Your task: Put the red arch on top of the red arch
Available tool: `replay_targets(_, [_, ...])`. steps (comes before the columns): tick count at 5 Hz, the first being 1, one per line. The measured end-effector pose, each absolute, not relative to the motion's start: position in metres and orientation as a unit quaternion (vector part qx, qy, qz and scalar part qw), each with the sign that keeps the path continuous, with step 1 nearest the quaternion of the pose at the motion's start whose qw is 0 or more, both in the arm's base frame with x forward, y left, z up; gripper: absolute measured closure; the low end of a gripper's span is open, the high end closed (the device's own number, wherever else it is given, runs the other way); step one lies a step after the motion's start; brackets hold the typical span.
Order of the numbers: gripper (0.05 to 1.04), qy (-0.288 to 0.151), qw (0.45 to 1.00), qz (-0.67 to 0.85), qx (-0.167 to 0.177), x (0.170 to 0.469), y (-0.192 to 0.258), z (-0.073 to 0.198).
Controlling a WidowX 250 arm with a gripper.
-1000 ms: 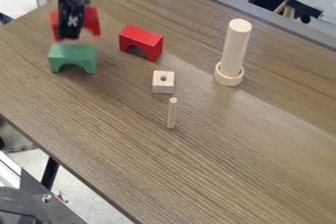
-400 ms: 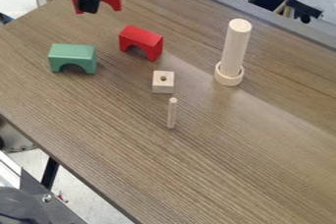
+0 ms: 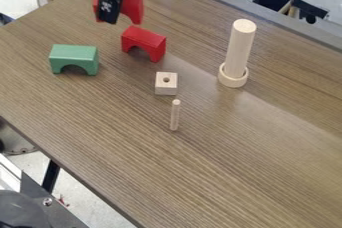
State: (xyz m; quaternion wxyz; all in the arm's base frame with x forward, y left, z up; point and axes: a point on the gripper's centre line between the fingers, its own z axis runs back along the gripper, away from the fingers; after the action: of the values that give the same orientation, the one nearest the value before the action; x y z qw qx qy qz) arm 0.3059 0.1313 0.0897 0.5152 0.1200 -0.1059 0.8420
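The tabletop [image 3: 200, 157] looks like wood—grained, smooth—the red arch [image 3: 144, 39] glossy.

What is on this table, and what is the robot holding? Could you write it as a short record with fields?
gripper: holding a red arch, raised off the table
target: second red arch, on the table, opening downward
stacked: not yet
left of target: green arch
nearer the camera than target: wooden block with a hole, then thin wooden peg
right of target: tall wooden cylinder, upright, with a wider round foot
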Motion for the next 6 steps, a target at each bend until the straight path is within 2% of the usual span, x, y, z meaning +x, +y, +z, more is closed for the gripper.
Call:
replay_targets(2, [0.476, -0.097, 0.542, 0.825, 0.132, 0.326, 0.124, 0.067])
replay_targets(4, [0.476, -0.100, 0.558, 0.811, 0.142, 0.336, 0.121, 0.059])
replay_targets(5, [0.423, -0.104, 0.568, 0.804, 0.139, 0.339, 0.117, 0.059])
replay_targets(6, [0.134, -0.102, 0.567, 0.805, 0.143, 0.337, 0.117, 0.059])
